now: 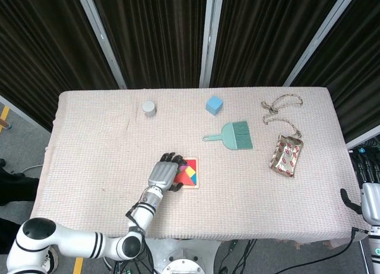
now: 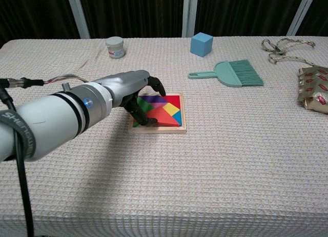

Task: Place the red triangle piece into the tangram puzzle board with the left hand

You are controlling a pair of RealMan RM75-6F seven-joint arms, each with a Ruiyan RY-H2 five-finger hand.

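Curtained lab: cloth-covered table (image 1: pixel 89 161), black drapes (image 1: pixel 154 37).

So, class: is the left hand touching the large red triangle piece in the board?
Cannot tell. In the chest view the left hand overlaps the large red triangle piece, its fingertips hiding any contact or gap.

One tangram puzzle board (image 2: pixel 180 128) lies on the table (image 2: pixel 205 185), with two red triangle pieces (image 2: pixel 163 118) in it among single yellow, blue, purple and green pieces. There is one white jar (image 2: pixel 115 47), one blue cube (image 2: pixel 201 44), one teal hand brush (image 2: pixel 230 73), one patterned pouch (image 2: pixel 313 88) and one chain (image 2: pixel 279 46). One robot hand, the left hand (image 2: pixel 139 96), is over the board, and part of the right arm (image 1: pixel 369 207) shows
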